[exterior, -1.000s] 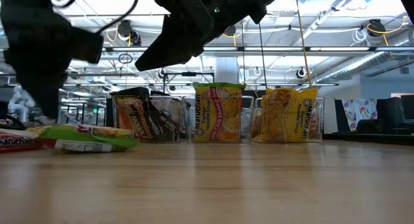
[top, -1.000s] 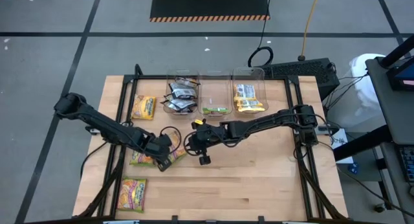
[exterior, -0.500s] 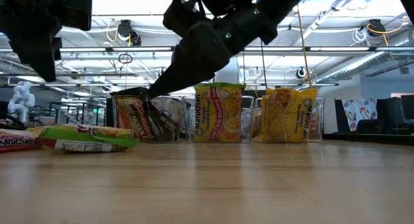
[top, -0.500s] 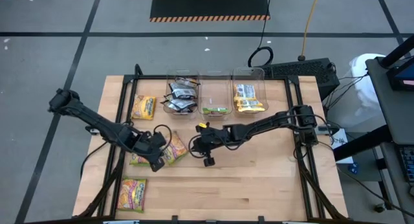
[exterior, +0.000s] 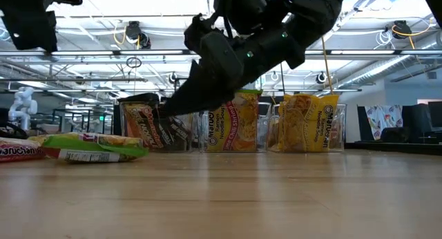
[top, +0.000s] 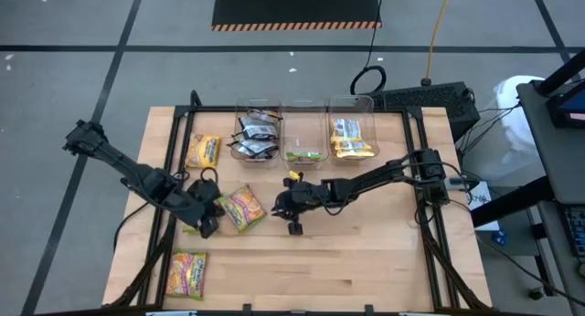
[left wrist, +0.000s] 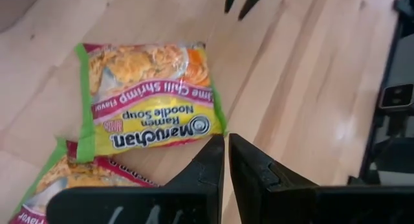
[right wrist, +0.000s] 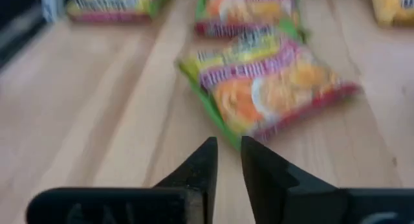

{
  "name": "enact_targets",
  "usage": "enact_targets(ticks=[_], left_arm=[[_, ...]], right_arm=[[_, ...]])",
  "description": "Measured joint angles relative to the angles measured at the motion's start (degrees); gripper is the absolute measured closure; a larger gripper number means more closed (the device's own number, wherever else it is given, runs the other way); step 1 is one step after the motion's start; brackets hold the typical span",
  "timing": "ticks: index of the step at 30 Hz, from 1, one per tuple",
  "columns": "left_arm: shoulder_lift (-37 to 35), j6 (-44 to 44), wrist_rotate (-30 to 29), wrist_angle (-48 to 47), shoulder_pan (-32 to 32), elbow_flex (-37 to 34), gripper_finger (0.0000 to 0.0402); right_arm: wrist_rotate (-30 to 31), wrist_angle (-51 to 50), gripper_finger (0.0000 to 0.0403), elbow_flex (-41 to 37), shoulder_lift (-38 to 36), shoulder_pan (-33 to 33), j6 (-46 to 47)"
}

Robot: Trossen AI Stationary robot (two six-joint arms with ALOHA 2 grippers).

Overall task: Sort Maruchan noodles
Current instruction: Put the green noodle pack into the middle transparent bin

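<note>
As the lime-green packet [top: 240, 207] lay between both jaws, we judged our right gripper [top: 285, 205] nearer, jaws nearly pressed together; our left gripper [top: 207, 215] likewise.

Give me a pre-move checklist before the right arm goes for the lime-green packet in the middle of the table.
1. Lime-green packet lies flat on the table, free of both grippers: ok.
2. Right gripper faces that packet, just short of it: ok.
3. Right gripper fingers nearly shut, too narrow to take it: not ok.
4. Left gripper close beside the packet, empty: not ok.
5. Middle bin has room: ok.
</note>
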Motion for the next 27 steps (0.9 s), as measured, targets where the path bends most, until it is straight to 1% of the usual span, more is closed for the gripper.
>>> enact_targets(ticks=[3, 5, 8, 12, 15, 20, 23, 25, 27], left_arm=[[-1.36, 0.47, -0.19, 0.02, -0.08, 0.00, 0.0373], [-1.87, 0.61, -0.45, 0.00, -0.08, 0.00, 0.0373], [-2.22, 0.76, -0.70, 0.07, -0.08, 0.00, 0.0373], [-2.42, 0.95, -0.70, 0.18, -0.08, 0.00, 0.0373], [-2.39, 1.04, -0.67, 0.09, -0.08, 0.00, 0.0373], [-2.39, 1.37, -0.67, 0.12, -0.08, 0.00, 0.0373], [-2.39, 1.37, -0.67, 0.13, -0.08, 0.00, 0.0373], [-2.39, 1.35, -0.65, 0.13, -0.08, 0.00, 0.0373], [-2.37, 1.33, -0.65, 0.13, -0.08, 0.00, 0.0373]], right_arm=[[-2.43, 5.06, 0.0321, 0.07, 1.24, 0.02, 0.03], [-4.35, 10.45, 0.0314, 0.59, 3.62, 0.08, 0.08], [-4.42, 13.27, 0.0310, 2.60, 7.86, 0.35, 2.38], [-4.51, 11.14, 0.0312, 6.49, 11.60, 0.36, 1.90], [-3.91, 8.77, 0.0313, 7.18, 11.98, 0.35, -0.59], [1.82, 4.69, 0.0313, 7.27, 9.37, 0.42, -6.20], [5.03, -0.20, 0.0313, 7.37, 7.14, 0.42, -8.04], [6.00, -2.85, 0.0314, 7.37, 6.06, 0.39, -7.80], [5.55, -5.27, 0.0314, 7.37, 5.43, 0.37, -7.67]])
